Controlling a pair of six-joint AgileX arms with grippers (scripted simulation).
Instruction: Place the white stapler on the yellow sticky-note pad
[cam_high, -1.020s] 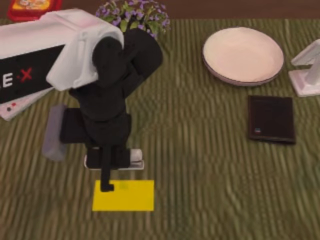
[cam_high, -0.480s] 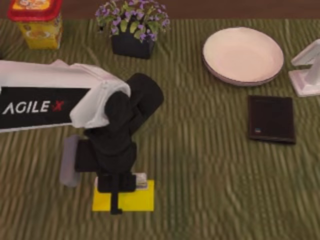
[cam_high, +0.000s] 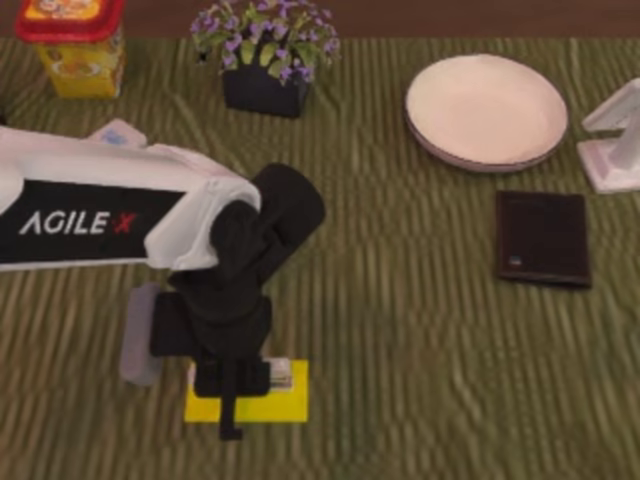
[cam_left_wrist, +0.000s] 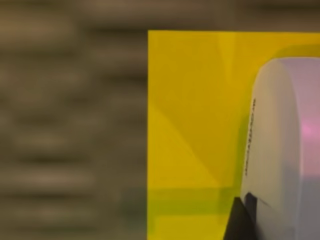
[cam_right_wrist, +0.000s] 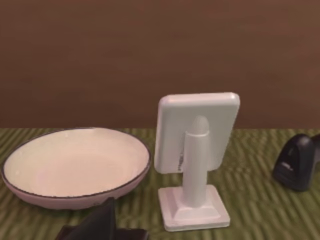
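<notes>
Over the table's front-left edge, L gripper (cam_high: 232, 385) is clamped on the white stapler (cam_high: 280, 373), low above the yellow sticky-note pad (cam_high: 290, 402); R arm not visible.

Surface: green ribbed table mat (cam_high: 400, 300) under my arm.
Beneath my left gripper (cam_high: 232, 400): yellow sticky-note pad (cam_high: 290, 402).
Far right: cream plate (cam_high: 486, 108), dark wallet (cam_high: 542, 238), white stand (cam_high: 615, 140).
Beyond: yellow tub (cam_high: 80, 45), flower pot (cam_high: 265, 55).
</notes>
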